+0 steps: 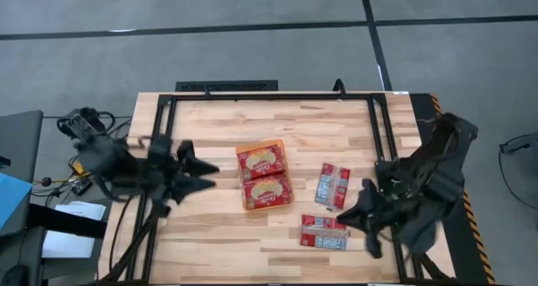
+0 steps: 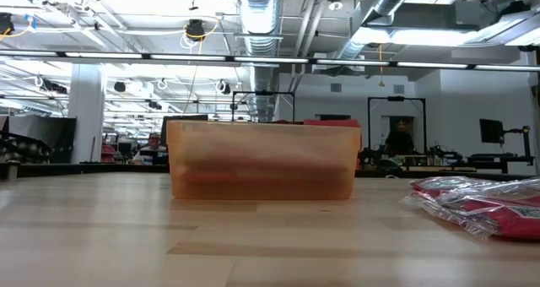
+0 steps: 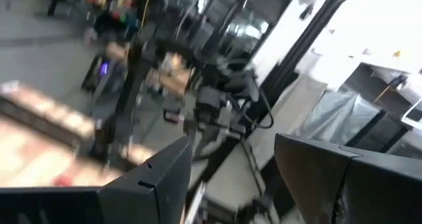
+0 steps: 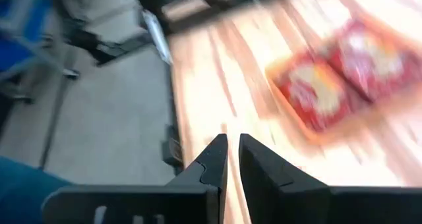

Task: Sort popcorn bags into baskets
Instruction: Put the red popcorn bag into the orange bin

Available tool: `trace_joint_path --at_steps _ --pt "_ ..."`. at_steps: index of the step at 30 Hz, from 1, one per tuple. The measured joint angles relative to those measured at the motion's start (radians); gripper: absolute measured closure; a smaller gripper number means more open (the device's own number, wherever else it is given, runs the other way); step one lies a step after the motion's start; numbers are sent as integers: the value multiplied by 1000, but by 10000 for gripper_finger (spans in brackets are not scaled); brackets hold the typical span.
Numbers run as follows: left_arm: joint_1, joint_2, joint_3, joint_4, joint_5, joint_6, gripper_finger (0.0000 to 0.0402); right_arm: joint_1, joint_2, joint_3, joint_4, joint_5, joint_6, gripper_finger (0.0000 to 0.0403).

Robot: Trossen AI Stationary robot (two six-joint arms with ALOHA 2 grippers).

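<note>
The orange basket (image 1: 245, 178) (image 2: 261, 165) stands mid-table with two red popcorn bags (image 1: 261, 161) (image 1: 267, 189) lying flat in it, picture side up; the right wrist view shows it blurred (image 4: 343, 79). Two more bags lie flat on the table to its right, one (image 1: 333, 186) farther back and one (image 1: 324, 233) (image 2: 485, 204) nearer the front. My left gripper (image 1: 208, 178) (image 3: 231, 178) hangs above the table left of the basket, half open and holding nothing. My right gripper (image 1: 360, 217) (image 4: 233, 151) hovers right of the loose bags, pointing toward the basket, its fingers only narrowly apart with nothing between them.
A black frame (image 1: 269, 95) runs along the table's far edge and down both sides. Bare wood lies in front of the basket and at the table's left. Cables and gear (image 1: 80, 130) sit off the left edge.
</note>
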Motion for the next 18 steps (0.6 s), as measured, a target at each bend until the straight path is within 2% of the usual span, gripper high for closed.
trace_joint_path --at_steps 4,8,11,15,17,18 --pt "-41 39 0 -105 -26 -117 198 -1 113 0 -67 -6 188 337" --pt "-88 119 0 -87 -53 -117 198 -18 217 0 36 -8 184 337" --pt "-113 191 0 41 -58 -43 198 -44 276 -1 300 0 22 337" --pt "-135 285 0 210 -46 103 198 -99 302 0 780 -65 -354 337" --pt "-141 310 0 271 -48 143 198 -127 298 22 928 -117 -511 337" --pt "-142 318 0 299 -48 152 198 -136 285 38 949 -133 -576 337"
